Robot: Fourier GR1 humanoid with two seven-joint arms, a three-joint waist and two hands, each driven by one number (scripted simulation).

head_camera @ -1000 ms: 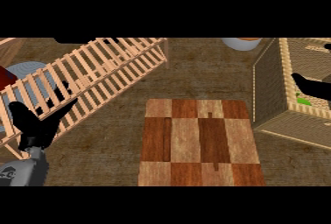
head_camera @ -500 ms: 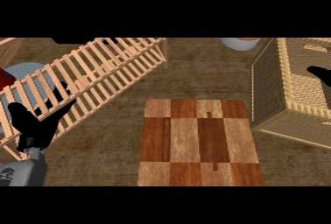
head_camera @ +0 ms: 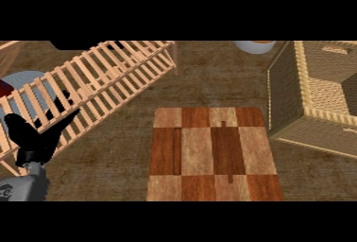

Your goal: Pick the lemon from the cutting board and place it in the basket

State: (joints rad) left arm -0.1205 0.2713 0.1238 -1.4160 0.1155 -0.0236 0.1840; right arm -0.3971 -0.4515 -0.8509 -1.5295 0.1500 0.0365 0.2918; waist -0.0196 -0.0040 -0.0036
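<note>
- Black left robot hand (head_camera: 29, 137), on a grey forearm: at the view's lower left edge, fingers straight and spread apart, pointing up, holding nothing. It shows in front of the near end of the rack.
- Right robot hand: outside the head view.
- Lemon: not visible anywhere, so its place cannot be told.
- Rectangular cutting board of light and dark wooden blocks (head_camera: 213, 153): flat on the desk at centre, its long side running away from the robot.
- Tan woven wicker basket (head_camera: 284, 94): at right, just beside the board's far right corner, cut by the view's right edge.
- Pale wooden slatted rack (head_camera: 111, 78): diagonal, from lower left to top centre.
- Grey-blue round plate (head_camera: 24, 79): seen through the slats, far left.
- White bowl (head_camera: 254, 46): at the top edge, between rack and basket.
- Brown mottled desk (head_camera: 111, 165): carries all items.
</note>
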